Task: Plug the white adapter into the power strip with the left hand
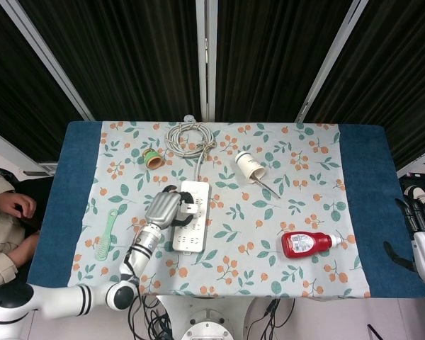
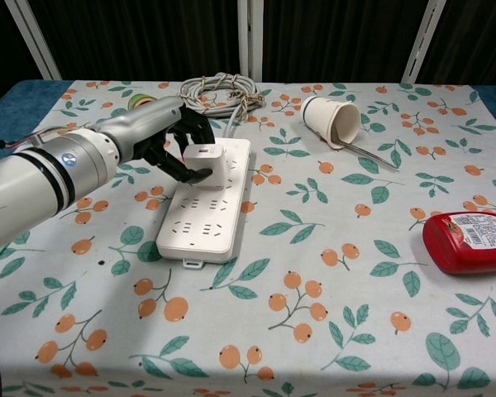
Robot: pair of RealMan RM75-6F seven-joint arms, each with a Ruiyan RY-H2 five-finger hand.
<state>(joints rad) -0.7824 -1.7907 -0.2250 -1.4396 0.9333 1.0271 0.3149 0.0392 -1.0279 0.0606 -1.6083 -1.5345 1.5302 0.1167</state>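
Green comb (image 1: 108, 233): lies on the floral cloth of the desk (image 1: 368, 212) near its left edge, well apart from the work.
Left hand (image 2: 172, 139): reaches in from the left and grasps the white adapter (image 2: 205, 162); dark fingers (image 2: 190, 172) curl round its near and far sides.
Adapter position: on the far half of the power strip (image 2: 203, 217), upright, its base touching or just above the sockets; whether the prongs are fully seated I cannot tell.
Key relation: the adapter sits directly between the fingers and the strip face, so the move it calls for is straight down. The strip's long axis runs away from the robot, with its cable (image 2: 221, 89) coiled at the far end.
Adapter look: small white cube, smooth, rounded edges, a port visible on its top face.
Nearer hand: the left by far; it is already on the thing.
Paper cup (image 2: 333, 120): on its side, right of the strip, a thin stick poking from its mouth.
Red bottle (image 2: 467, 241): lying flat near the right edge.
Right hand (image 1: 423, 234): off the desk at far right, holding nothing; its fingers hang loosely apart.
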